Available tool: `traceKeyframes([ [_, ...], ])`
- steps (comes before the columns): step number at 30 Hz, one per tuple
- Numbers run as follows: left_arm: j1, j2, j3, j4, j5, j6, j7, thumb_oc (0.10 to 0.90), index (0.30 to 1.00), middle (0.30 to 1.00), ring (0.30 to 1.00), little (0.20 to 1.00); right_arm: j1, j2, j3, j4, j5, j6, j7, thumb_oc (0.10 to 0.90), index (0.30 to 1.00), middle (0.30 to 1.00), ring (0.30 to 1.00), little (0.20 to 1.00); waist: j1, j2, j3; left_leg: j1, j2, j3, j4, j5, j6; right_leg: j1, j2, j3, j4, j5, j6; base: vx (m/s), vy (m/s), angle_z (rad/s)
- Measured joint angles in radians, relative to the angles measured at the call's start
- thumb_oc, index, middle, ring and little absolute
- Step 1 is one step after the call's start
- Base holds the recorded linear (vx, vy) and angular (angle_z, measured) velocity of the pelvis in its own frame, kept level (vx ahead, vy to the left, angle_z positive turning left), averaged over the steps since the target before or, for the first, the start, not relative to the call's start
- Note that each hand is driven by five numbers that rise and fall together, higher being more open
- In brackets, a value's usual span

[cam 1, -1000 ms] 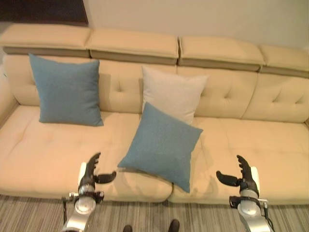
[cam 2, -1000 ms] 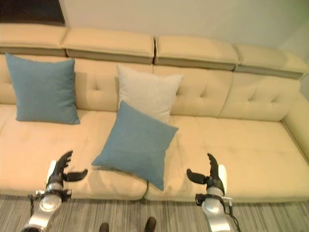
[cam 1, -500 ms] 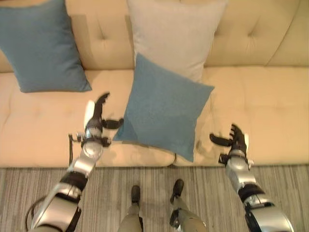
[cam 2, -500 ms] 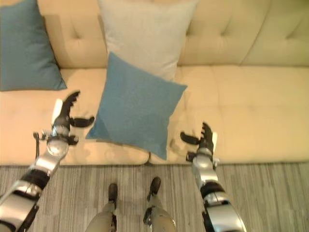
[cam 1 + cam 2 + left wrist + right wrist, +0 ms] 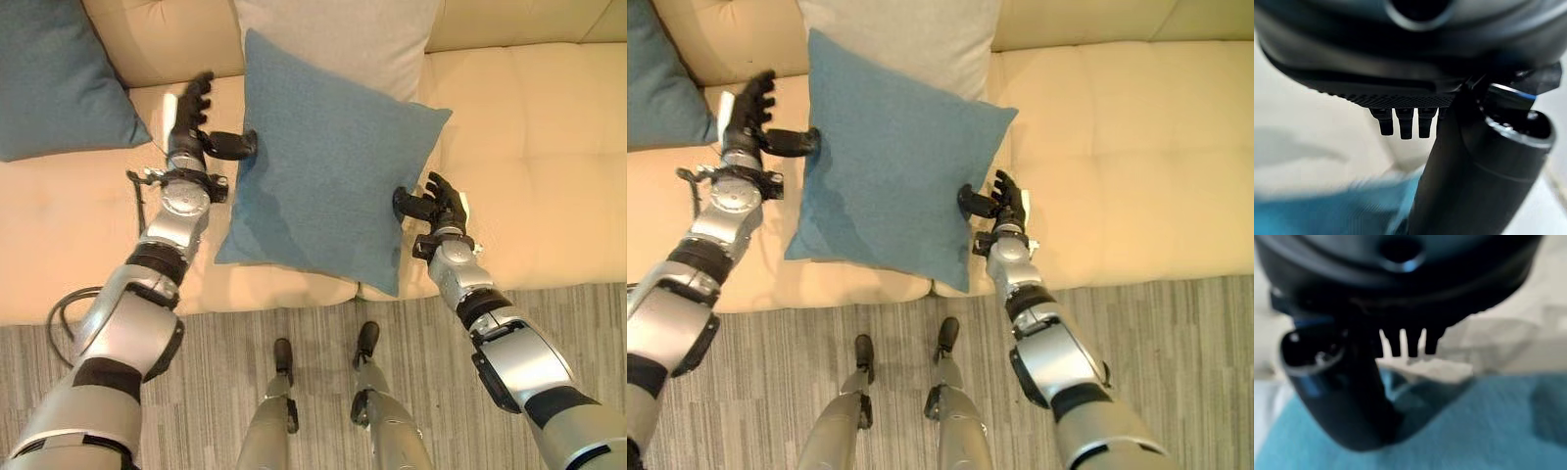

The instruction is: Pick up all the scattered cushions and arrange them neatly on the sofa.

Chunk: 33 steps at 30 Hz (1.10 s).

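The blue cushion [image 5: 328, 166] was seen lying on the seat at the front of the cream sofa [image 5: 529, 127], tilted like a diamond, between the two hands and resting against a pale grey cushion [image 5: 338, 39] propped on the sofa's backrest. The left hand [image 5: 191, 122] was found at the cushion's left edge, its fingers straight and raised beside the fabric, while its thumb [image 5: 230, 147] was stretched sideways and pressed against the cushion's edge. The right hand [image 5: 436, 206] was placed at the cushion's right edge, near the lower corner; its fingers were loosely spread and slightly bent, with the thumb [image 5: 407, 204] touching the blue fabric. In the right wrist view, blue cloth [image 5: 1488, 426] was seen just past the thumb [image 5: 1347, 396], and the fingertips [image 5: 1400, 345] were held straight in a row, not closed on the cloth. A second blue cushion [image 5: 49, 83] was noted beyond the left hand's fingers, leaning on the backrest, well apart from the first. A striped grey floor [image 5: 294, 313] was visible below the sofa's front edge.
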<state>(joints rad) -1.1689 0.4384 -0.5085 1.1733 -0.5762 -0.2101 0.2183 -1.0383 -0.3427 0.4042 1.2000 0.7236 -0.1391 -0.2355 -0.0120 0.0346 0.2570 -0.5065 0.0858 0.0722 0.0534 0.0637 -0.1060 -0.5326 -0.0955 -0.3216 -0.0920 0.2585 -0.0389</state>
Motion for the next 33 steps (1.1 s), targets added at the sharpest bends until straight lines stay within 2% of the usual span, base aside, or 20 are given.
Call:
traceKeyframes([
  [3, -0.002, -0.050, -0.001, 0.031, -0.058, 0.013, -0.054, 0.800, 0.900, 0.900, 0.900, 0.900, -0.034, 0.017, 0.003, 0.011, 0.033, 0.017, 0.025, 0.800, 0.900, 0.900, 0.900, 0.900, -0.001, 0.000, 0.000, -0.003, -0.002, 0.001, -0.026, 0.004, 0.004, -0.017, -0.001, 0.001, 0.000, 0.002, 0.002, 0.05, 0.027, -0.01],
  [10, -0.024, -0.072, 0.053, 0.067, -0.188, 0.022, -0.106, 0.800, 0.900, 0.900, 0.900, 0.900, -0.056, 0.027, 0.019, 0.016, 0.119, 0.018, 0.059, 0.800, 0.900, 0.900, 0.900, 0.900, 0.001, -0.001, -0.002, -0.020, -0.002, 0.007, -0.041, 0.016, 0.005, -0.046, 0.002, 0.021, 0.000, 0.002, 0.008, 0.04, 0.001, -0.04],
  [11, -0.024, -0.075, 0.062, 0.067, -0.212, 0.023, -0.112, 0.714, 0.771, 0.771, 0.771, 0.771, -0.056, 0.030, 0.020, 0.009, 0.129, 0.017, 0.059, 0.595, 0.592, 0.592, 0.592, 0.592, 0.000, -0.001, -0.002, -0.025, -0.002, 0.008, -0.039, 0.016, 0.005, -0.051, 0.002, 0.022, 0.000, 0.002, 0.008, 0.02, -0.005, -0.04],
  [12, -0.024, -0.081, 0.080, 0.067, -0.242, 0.025, -0.127, 0.598, 0.596, 0.596, 0.596, 0.596, -0.057, 0.037, 0.020, 0.007, 0.143, 0.013, 0.062, 0.496, 0.444, 0.444, 0.444, 0.444, -0.001, -0.001, -0.002, -0.032, -0.002, 0.010, -0.038, 0.017, 0.005, -0.059, 0.002, 0.024, 0.000, 0.003, 0.008, 0.02, -0.001, -0.03],
  [13, -0.024, -0.082, 0.081, 0.067, -0.262, 0.026, -0.136, 0.568, 0.552, 0.552, 0.552, 0.552, -0.058, 0.038, 0.020, 0.004, 0.156, 0.012, 0.065, 0.400, 0.300, 0.300, 0.300, 0.300, -0.001, -0.001, -0.002, -0.040, -0.001, 0.013, -0.034, 0.017, 0.005, -0.066, 0.002, 0.025, 0.000, 0.004, 0.008, 0.01, 0.002, -0.03],
  [14, -0.024, -0.082, 0.081, 0.066, -0.269, 0.027, -0.142, 0.400, 0.300, 0.300, 0.300, 0.300, -0.058, 0.038, 0.020, 0.003, 0.161, 0.012, 0.068, 0.400, 0.300, 0.300, 0.300, 0.300, -0.001, -0.001, -0.002, -0.044, -0.001, 0.015, -0.032, 0.017, 0.005, -0.070, 0.002, 0.026, 0.000, 0.005, 0.007, 0.00, 0.000, 0.00],
  [20, -0.008, -0.075, 0.079, 0.037, -0.298, 0.027, -0.143, 0.400, 0.300, 0.300, 0.300, 0.300, -0.048, 0.030, 0.018, 0.002, 0.202, -0.001, 0.076, 0.400, 0.300, 0.300, 0.300, 0.300, 0.001, 0.000, -0.003, -0.053, -0.004, 0.021, -0.021, 0.017, 0.005, -0.073, 0.001, 0.025, 0.000, 0.008, 0.003, -0.04, -0.001, 0.00],
  [25, 0.068, -0.054, 0.056, -0.069, -0.310, 0.029, -0.144, 0.400, 0.300, 0.300, 0.300, 0.300, 0.016, 0.006, -0.025, -0.008, 0.203, -0.004, 0.081, 0.400, 0.300, 0.300, 0.300, 0.300, 0.012, 0.001, -0.002, -0.025, -0.003, 0.025, -0.022, 0.017, 0.005, -0.047, -0.001, 0.026, 0.000, 0.008, 0.003, 0.01, -0.005, -0.01],
  [27, 0.166, -0.060, 0.039, -0.175, -0.288, 0.035, -0.143, 0.400, 0.300, 0.300, 0.300, 0.300, 0.092, 0.004, -0.063, -0.044, 0.201, -0.004, 0.080, 0.400, 0.300, 0.300, 0.300, 0.300, 0.023, 0.012, 0.004, 0.034, -0.002, 0.030, -0.031, 0.017, 0.005, 0.006, -0.001, 0.026, 0.000, 0.008, 0.003, 0.03, -0.026, -0.03],
  [30, 0.315, -0.087, 0.036, -0.268, -0.245, 0.041, -0.144, 0.400, 0.300, 0.300, 0.300, 0.300, 0.198, -0.011, -0.081, -0.058, 0.193, -0.003, 0.074, 0.400, 0.300, 0.300, 0.300, 0.300, 0.026, 0.047, 0.013, 0.152, 0.000, 0.031, -0.088, 0.017, 0.005, 0.093, 0.004, 0.026, 0.000, 0.008, 0.004, 0.02, -0.047, -0.10],
  [33, 0.458, -0.101, 0.045, -0.393, -0.244, 0.050, -0.127, 0.400, 0.300, 0.300, 0.300, 0.300, 0.325, -0.021, -0.112, -0.167, 0.156, -0.002, 0.049, 0.400, 0.300, 0.300, 0.300, 0.300, 0.020, 0.055, 0.013, 0.219, -0.007, 0.032, -0.141, 0.029, 0.016, 0.133, 0.000, 0.027, 0.000, -0.001, 0.016, 0.05, -0.073, -0.05],
])
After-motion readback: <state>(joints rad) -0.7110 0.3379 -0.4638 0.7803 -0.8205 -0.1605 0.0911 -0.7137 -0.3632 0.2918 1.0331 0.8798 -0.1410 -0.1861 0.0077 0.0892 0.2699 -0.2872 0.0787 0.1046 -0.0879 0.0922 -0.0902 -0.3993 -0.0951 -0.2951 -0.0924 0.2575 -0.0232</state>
